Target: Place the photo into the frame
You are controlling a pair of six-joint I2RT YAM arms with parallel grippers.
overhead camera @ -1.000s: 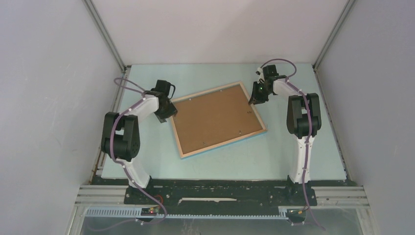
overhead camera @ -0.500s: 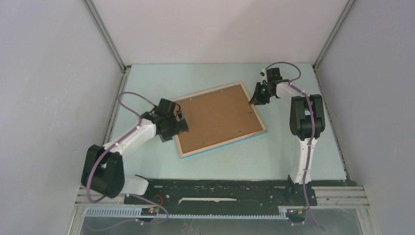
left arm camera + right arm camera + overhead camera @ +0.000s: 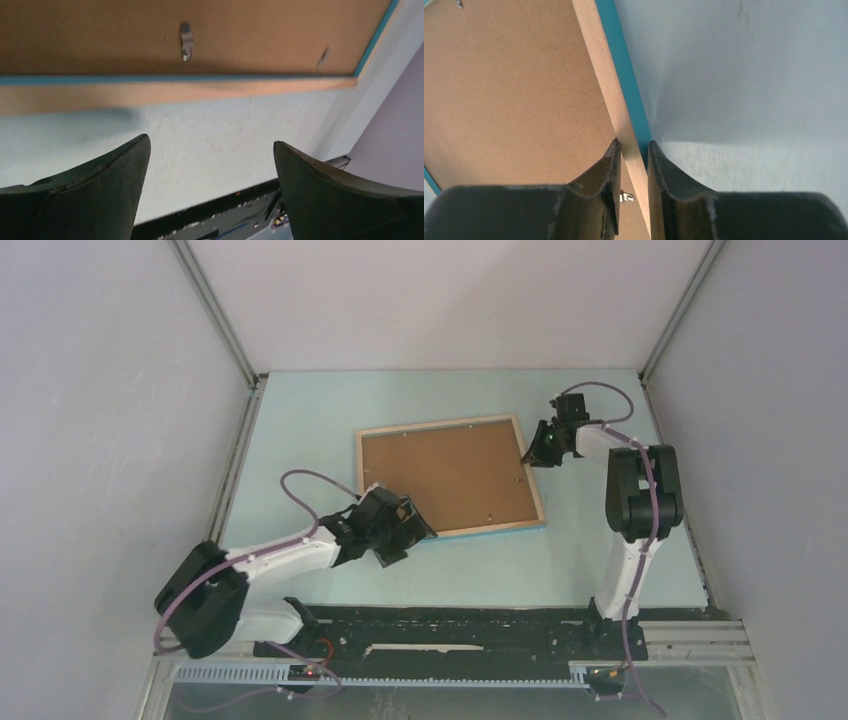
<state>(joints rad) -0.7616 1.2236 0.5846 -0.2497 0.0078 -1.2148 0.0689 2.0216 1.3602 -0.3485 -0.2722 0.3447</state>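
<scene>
We are clamping our right gripper (image 3: 633,147) on the right rail of the frame (image 3: 440,424), by its far corner. Our left gripper (image 3: 210,150) is hanging empty, jaws wide apart, just beside the near left corner. With only one pinch, a pull could be swinging or slipping the frame. It is lying flat on the table (image 3: 600,570), teal face down, backing board (image 3: 445,478) up, long axis left to right.

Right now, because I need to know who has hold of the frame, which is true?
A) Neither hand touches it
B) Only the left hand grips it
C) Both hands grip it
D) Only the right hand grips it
D: the right wrist view shows the right hand closed on the wooden edge of the frame, while the left hand stands wide open, holding nothing.
</scene>
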